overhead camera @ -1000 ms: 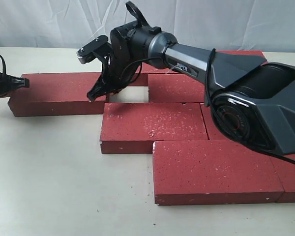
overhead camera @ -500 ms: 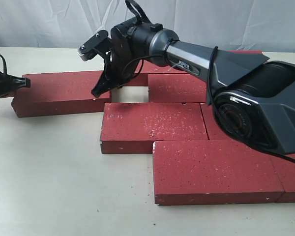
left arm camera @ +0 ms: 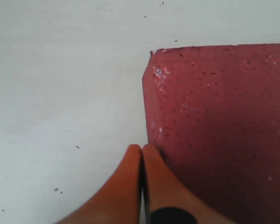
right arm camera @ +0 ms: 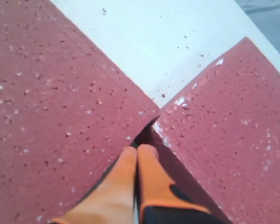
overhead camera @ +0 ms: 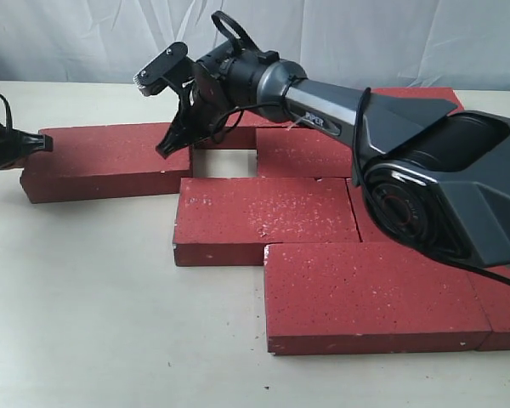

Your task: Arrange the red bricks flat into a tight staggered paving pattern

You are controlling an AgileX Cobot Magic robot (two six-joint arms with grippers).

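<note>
- At the back-left corner of the paving, my right hand (overhead camera: 165,151), clenched and empty, has risen off the loose brick (overhead camera: 102,161).
- That brick has edged toward the laid red bricks (overhead camera: 268,217), but a gap remains.
- My left hand (overhead camera: 42,142), also clenched, sits at its outer end on the tabletop (overhead camera: 93,297).

My left arm (overhead camera: 0,140) is mostly cut off at the side of the exterior view. My right arm (overhead camera: 425,178) covers parts of the bricks (overhead camera: 306,157) behind it. The end brick (overhead camera: 501,319) in the front row runs off the edge. Up close, my right fingers (right arm camera: 123,182) look blurry.
</note>
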